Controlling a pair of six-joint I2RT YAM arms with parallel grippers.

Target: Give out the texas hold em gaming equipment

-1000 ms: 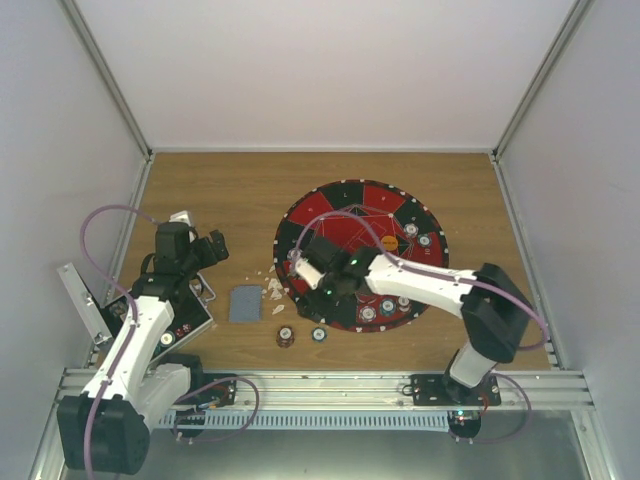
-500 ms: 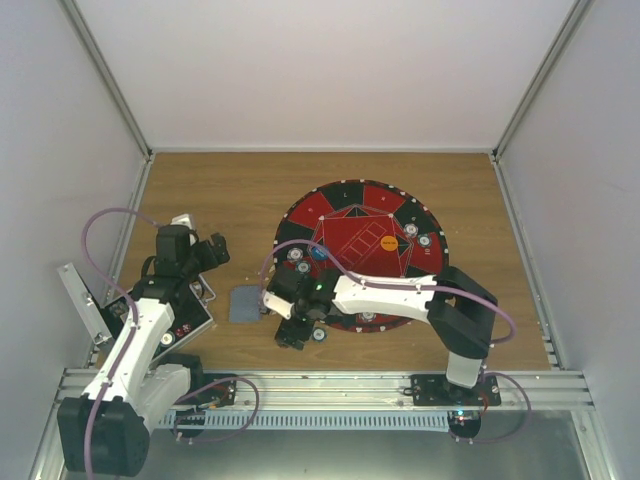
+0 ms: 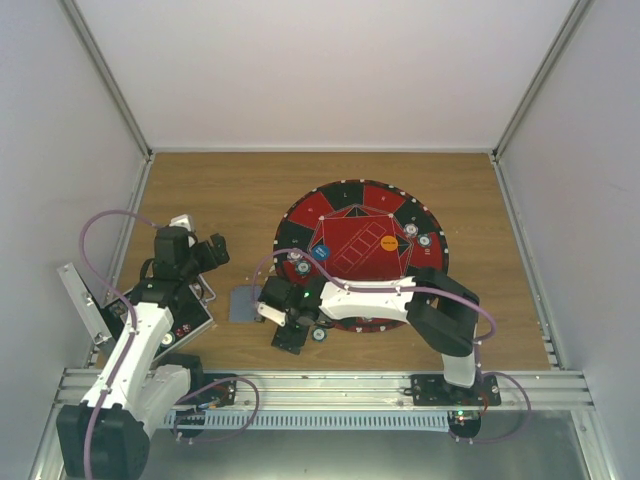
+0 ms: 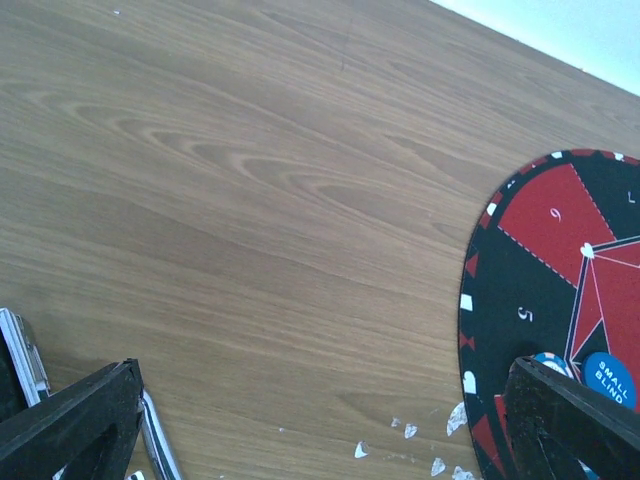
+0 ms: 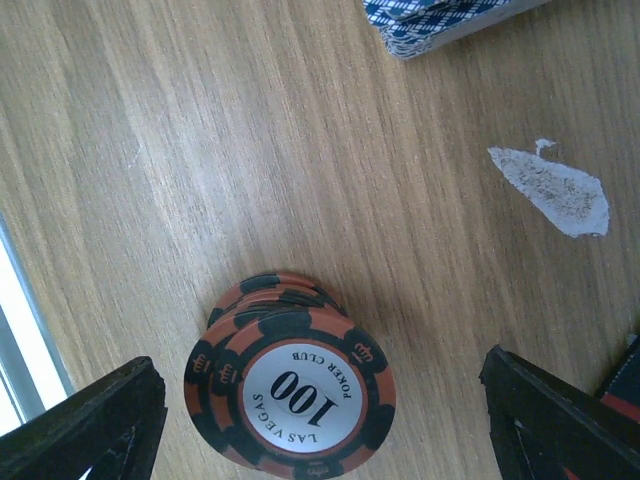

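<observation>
A stack of red-and-black poker chips (image 5: pixel 290 400), its top one marked 100, stands on the wood between my right gripper's open fingers (image 5: pixel 90 430). My right gripper (image 3: pixel 288 336) hangs over it near the table's front and hides it in the top view. A teal chip (image 3: pixel 318 335) lies just to the right. The grey-blue card deck (image 3: pixel 243 303) lies to the left and shows in the right wrist view (image 5: pixel 440 20). Chips (image 3: pixel 300 265), a blue disc (image 3: pixel 320 252) and an orange disc (image 3: pixel 389 242) lie on the mat. My left gripper (image 3: pixel 210 250) is open and empty.
The round red-and-black mat (image 3: pixel 345 215) fills the table's middle right; its edge shows in the left wrist view (image 4: pixel 520 290). The black hinged case (image 3: pixel 185 315) lies open under the left arm. White scuffs (image 5: pixel 550 190) mark the wood. Walls close in on three sides.
My right gripper has swung from over the mat to the front left and come down round the red chip stack. The left arm has not moved.
</observation>
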